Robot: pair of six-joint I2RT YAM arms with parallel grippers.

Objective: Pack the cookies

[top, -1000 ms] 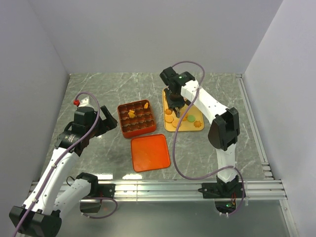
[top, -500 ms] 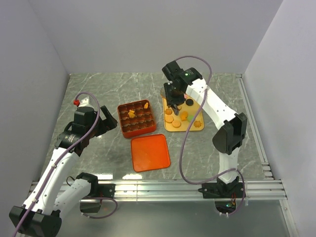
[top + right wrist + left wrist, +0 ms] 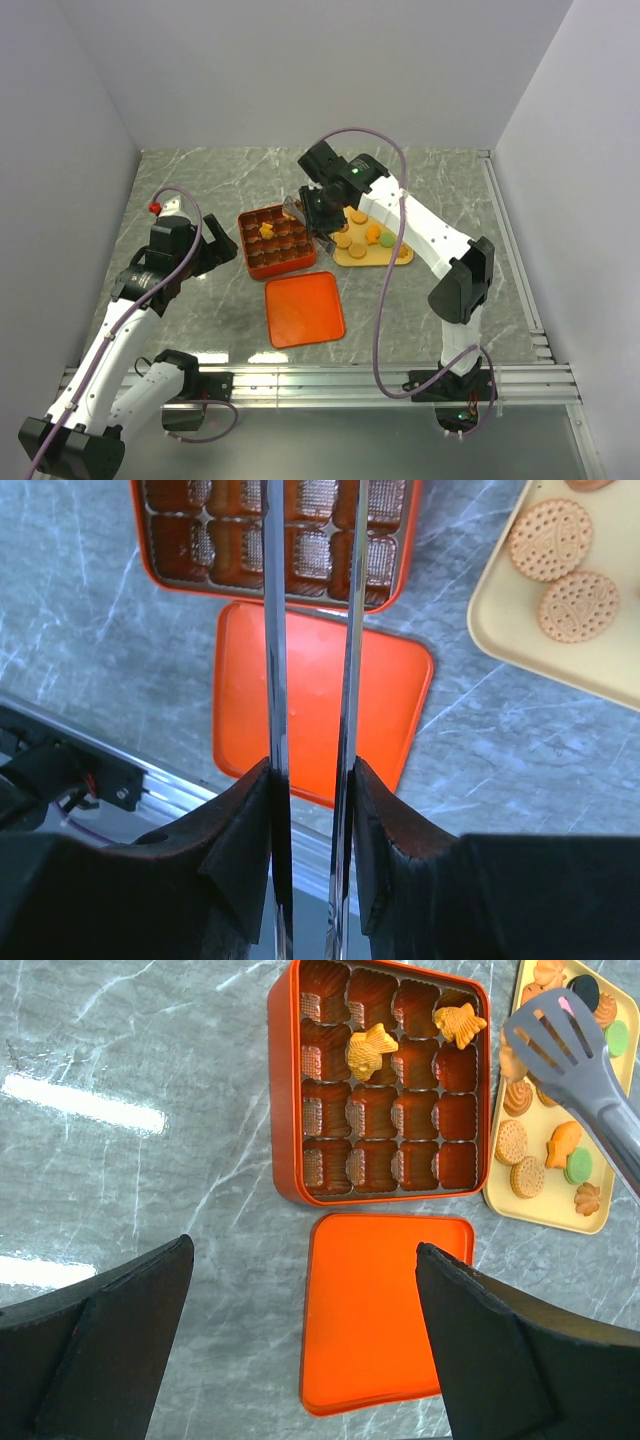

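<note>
Several cookies (image 3: pixel 362 240) lie on a pale yellow tray (image 3: pixel 372 260), also in the left wrist view (image 3: pixel 528 1175) and right wrist view (image 3: pixel 550 540). Two orange fish-shaped cookies (image 3: pixel 370 1048) sit in the orange-red gridded box (image 3: pixel 252 262). My right gripper (image 3: pixel 318 208) is shut on metal tongs (image 3: pixel 575 1055), held above the box's right edge; the tong blades (image 3: pixel 276 630) run up the right wrist view. A speck of pink shows at the tong head; I cannot tell what it is. My left gripper (image 3: pixel 305 1250) is open and empty, left of the box (image 3: pixel 222 250).
The flat orange-red lid (image 3: pixel 304 308) lies on the grey marble table in front of the box, also in the wrist views (image 3: pixel 385 1310) (image 3: pixel 310 710). White walls close in the left, back and right. An aluminium rail (image 3: pixel 330 378) runs along the near edge.
My right arm has swung left with the tongs, from over the yellow tray to over the box's right edge. The left arm has not moved.
</note>
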